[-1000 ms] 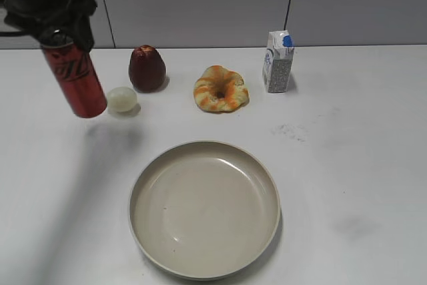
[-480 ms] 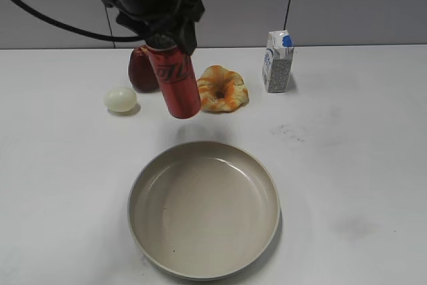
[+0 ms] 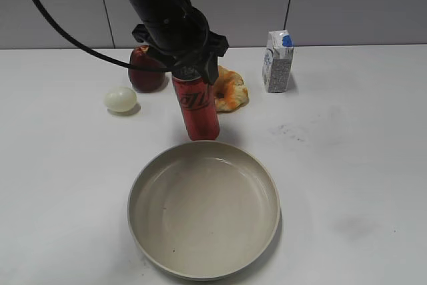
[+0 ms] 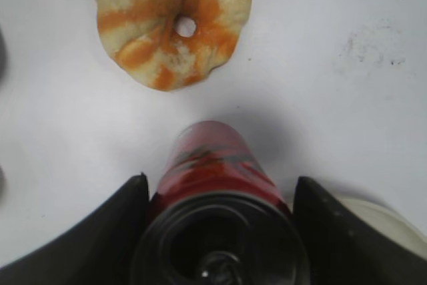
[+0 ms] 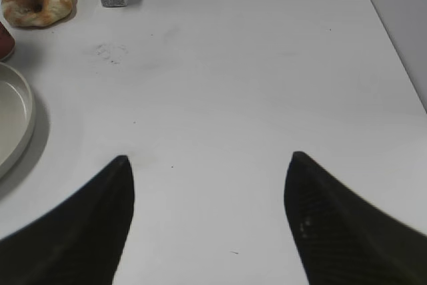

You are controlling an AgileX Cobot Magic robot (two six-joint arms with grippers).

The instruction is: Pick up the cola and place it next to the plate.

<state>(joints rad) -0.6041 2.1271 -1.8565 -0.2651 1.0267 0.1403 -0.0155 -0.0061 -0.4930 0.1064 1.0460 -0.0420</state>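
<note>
Black fingers of your left gripper close around the silver top of the cola, holding the red can upright just behind the far rim of the plate. In the exterior view the can's base sits at the rim's edge; whether it touches the white table cannot be told. Your left wrist camera looks straight down the can, a dark finger pressed on either side of it, with a sliver of the cream plate at the lower right. Beyond the can lies an orange-and-cream ring-shaped pastry, partly hidden behind the gripper. Left of the arm stand a dark red fruit and, nearer you, a pale round egg-like ball. A small white carton with a blue cap stands well to the right, near the back wall. Your right gripper hangs over bare table with its jaws spread wide and nothing between them; the plate's edge shows at the left of its view.
</note>
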